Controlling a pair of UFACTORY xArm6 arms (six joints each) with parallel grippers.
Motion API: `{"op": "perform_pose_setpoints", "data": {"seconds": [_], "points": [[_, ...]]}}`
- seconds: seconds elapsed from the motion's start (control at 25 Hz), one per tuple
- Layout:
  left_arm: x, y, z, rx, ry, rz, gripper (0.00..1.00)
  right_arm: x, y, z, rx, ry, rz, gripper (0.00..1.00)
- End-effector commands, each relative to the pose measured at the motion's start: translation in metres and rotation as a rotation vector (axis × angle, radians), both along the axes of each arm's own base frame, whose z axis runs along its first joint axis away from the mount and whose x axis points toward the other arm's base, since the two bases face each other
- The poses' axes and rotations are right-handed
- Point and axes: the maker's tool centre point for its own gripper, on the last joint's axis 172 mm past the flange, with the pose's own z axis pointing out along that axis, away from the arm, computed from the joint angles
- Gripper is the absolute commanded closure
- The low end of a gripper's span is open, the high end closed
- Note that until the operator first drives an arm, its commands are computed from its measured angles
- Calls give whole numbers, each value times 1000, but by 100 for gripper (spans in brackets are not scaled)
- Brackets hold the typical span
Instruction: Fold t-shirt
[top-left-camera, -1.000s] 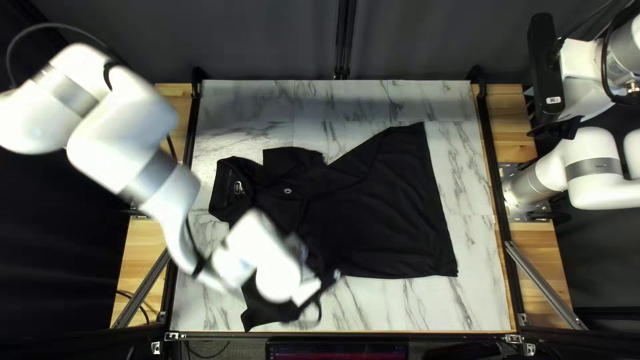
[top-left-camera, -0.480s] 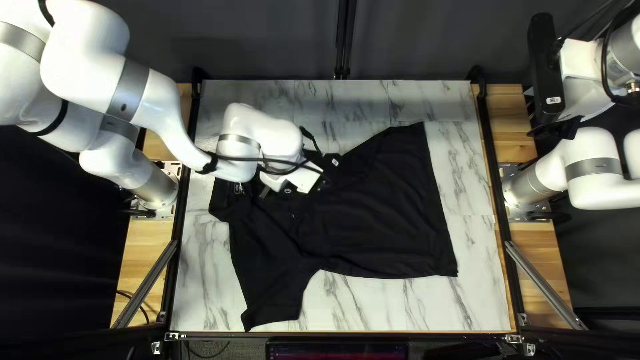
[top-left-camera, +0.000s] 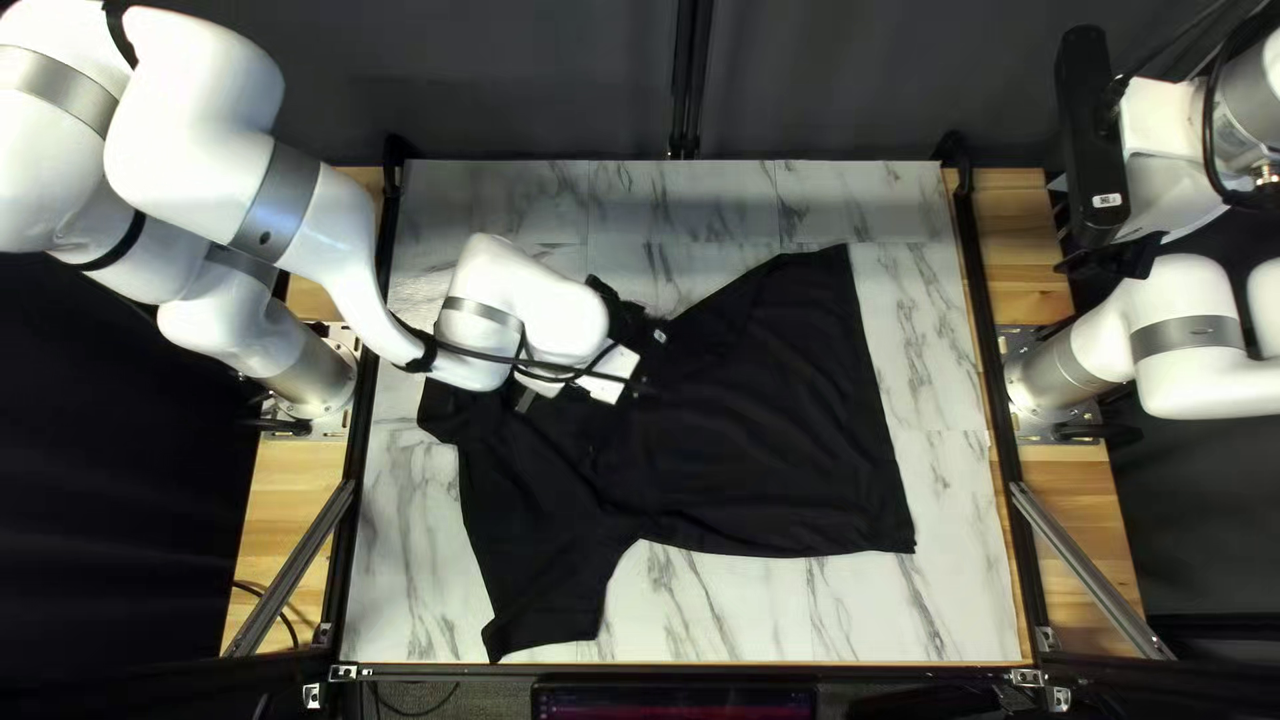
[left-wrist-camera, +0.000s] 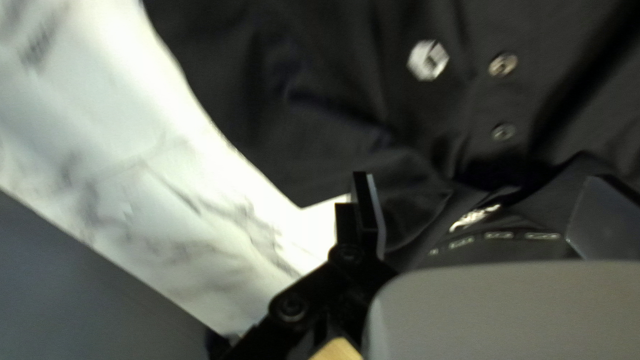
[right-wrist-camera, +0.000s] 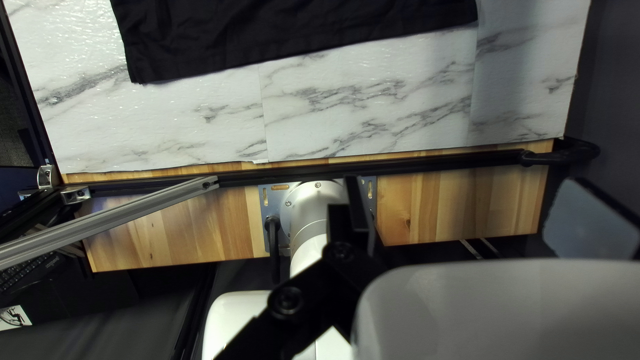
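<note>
Left wrist view finds my left gripper spread over the collar of the shirt, which lies on the table; closing too high could catch one layer and skew the fold, while my right gripper, also spread, hangs clear.

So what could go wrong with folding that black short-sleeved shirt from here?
The collar of the black buttoned shirt lies between the open fingers of the left gripper, so closing there might bunch several layers. The thin black cable along the white left arm passes over the cloth and could snag it. The sleeve reaching toward the near edge may crease.
</note>
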Motion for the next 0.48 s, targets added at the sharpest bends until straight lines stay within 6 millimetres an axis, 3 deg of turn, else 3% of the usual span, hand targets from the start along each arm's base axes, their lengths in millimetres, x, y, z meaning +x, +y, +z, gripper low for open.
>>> {"op": "perform_pose_setpoints", "data": {"seconds": [0.04,0.24,0.28,0.32,0.36,0.4,0.44,0.48], "points": [[-13,20,-23,22,8,82,0,0,0,0,0,0,0,0],[-23,28,-41,12,19,135,0,0,0,0,0,0,0,0],[-23,27,-44,6,20,140,6,0,0,0,0,0,0,0],[-22,26,-46,2,22,143,20,0,0,0,0,0,0,0],[-22,25,-48,-2,24,144,44,0,0,0,0,0,0,0],[-22,24,-50,-6,25,145,84,0,0,0,0,0,0,0],[-22,24,-51,-9,25,146,100,0,0,0,0,0,0,0],[-22,23,-52,-13,26,146,100,0,0,0,0,0,0,0]]}}
